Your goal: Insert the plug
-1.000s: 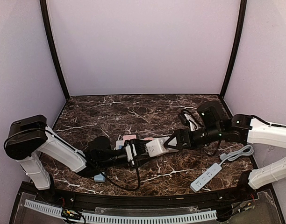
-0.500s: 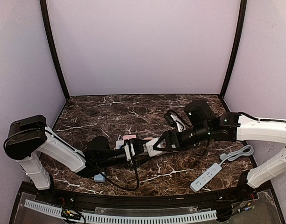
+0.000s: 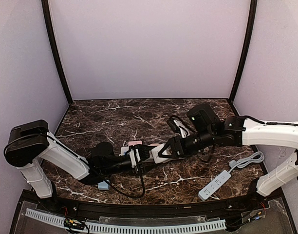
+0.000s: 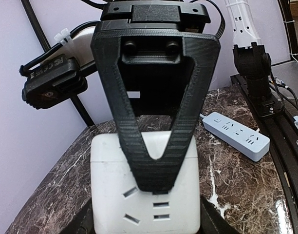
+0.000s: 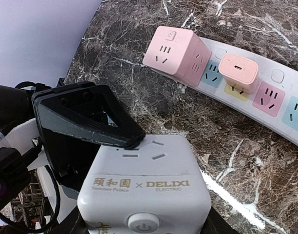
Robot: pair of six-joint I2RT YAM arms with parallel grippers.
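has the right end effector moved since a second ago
Yes. The right end effector shifted left, away from the power strip lying at the right, up to the white socket cube.

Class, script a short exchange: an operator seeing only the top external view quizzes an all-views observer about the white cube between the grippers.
Operator: Any markings on the white cube?
Observer: The white cube carries a DELIXI label above a power button.
Operator: What are the pink things beside it?
Observer: A pink cube and a peach charger sit on a coloured-socket strip.
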